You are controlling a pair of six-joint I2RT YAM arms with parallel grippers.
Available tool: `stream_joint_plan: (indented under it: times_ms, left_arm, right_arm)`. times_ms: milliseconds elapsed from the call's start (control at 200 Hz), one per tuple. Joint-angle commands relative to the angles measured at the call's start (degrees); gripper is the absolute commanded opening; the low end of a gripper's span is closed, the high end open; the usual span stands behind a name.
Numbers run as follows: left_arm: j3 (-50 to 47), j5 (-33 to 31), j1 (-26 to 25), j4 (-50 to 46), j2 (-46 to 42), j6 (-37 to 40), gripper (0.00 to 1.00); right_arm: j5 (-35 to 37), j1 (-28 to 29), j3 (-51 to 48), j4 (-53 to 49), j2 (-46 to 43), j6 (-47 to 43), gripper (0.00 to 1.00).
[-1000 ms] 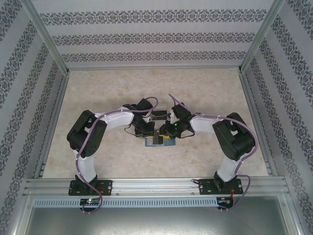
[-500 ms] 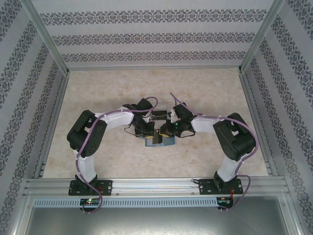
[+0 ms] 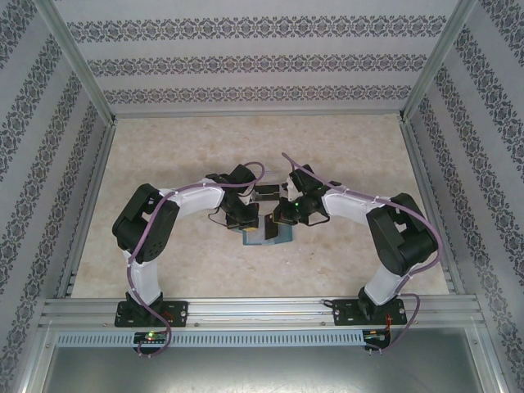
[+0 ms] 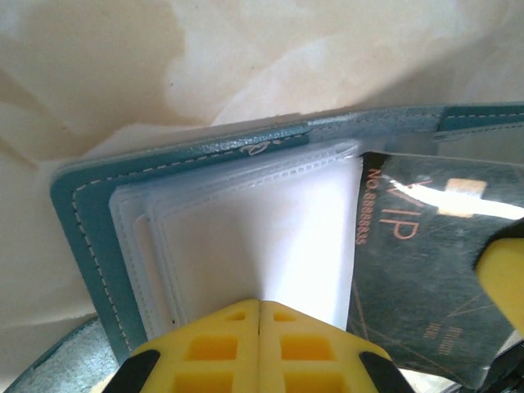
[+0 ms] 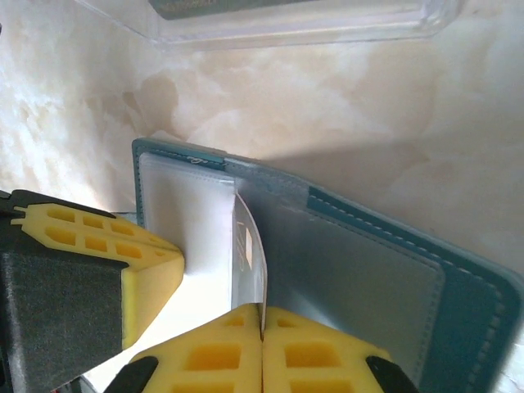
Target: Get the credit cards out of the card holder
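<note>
Okay, the holder (image 4: pixel 82 213) sits open on the table (image 3: pixel 164 155), near the middle of it, a little beyond the two arm bases and between the two wrists. It's teal on the outer border with pale stitching, blue-grey inside. You can see clear sleeves (image 4: pixel 246 237) fanning out from its spine. The dark card (image 4: pixel 417 270), printed VIP with a number along one edge, sticks out of the sleeves on the right of the left wrist view. It is tilted and partly past the holder's edge.

Your left gripper (image 4: pixel 260 315) is clenched on the sleeves, its yellow fingers pressed together and resting on top of the plastic. Your right gripper (image 5: pixel 262 323) is clenched too, its fingers meeting on a thin sheet that stands edge-on in its own view. In the left wrist view one of its yellow fingers (image 4: pixel 503 274) sits on the dark card's right edge, so its grasp is on the dark card.

Both grippers are just beside each other over the holder, with a left finger (image 5: pixel 123 262) close to the pinched sheet. A clear plastic box (image 5: pixel 286 20) lies on the table just beyond the holder, on the far side, with something dark inside it.
</note>
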Motion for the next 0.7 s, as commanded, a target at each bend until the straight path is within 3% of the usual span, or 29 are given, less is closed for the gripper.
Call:
stream_joint_plan:
  times_ms: [0,265,694]
  left_arm:
    - [-0.68,-1.73,0.16,-4.47,2.39,0.65,0.00]
    - [-0.45,-1.52,0.05,-4.46,1.86,0.19,0.00]
    - [1.56,-2.79,0.03,-4.62,0.32,0.40,0.02]
  right_arm:
    - [6.12,-0.34,1.48,-8.68,-0.85,-4.31,0.08]
    - [7.21,-0.25,3.52,-11.25,-1.23,-5.91,0.07]
    - [1.85,-0.35,4.90,-8.59,-2.13,-6.11,0.04]
